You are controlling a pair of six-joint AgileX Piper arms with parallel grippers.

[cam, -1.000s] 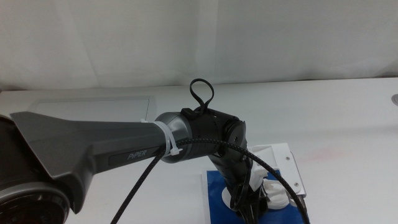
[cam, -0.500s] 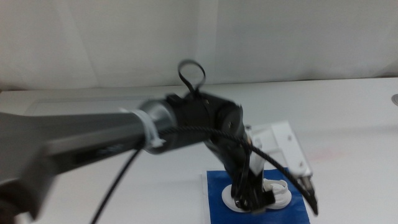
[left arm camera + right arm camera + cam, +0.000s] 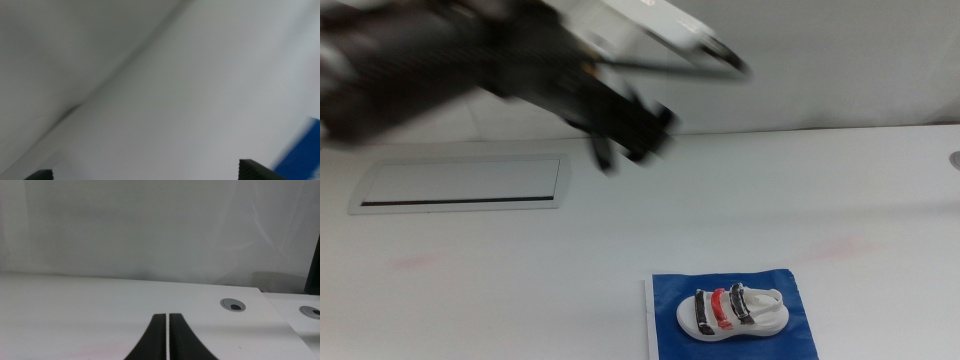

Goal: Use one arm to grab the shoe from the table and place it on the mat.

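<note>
Left gripper (image 3: 630, 135) is seen blurred high above the table (image 3: 860, 190), well apart from the shoe (image 3: 732, 310), its jaws spread wide and empty in the wrist view. Right gripper (image 3: 167, 340) is kept waiting with jaws pressed together. Since the shoe lies upright on the mat (image 3: 665, 300), placement is judged done, with only withdrawal left.
</note>
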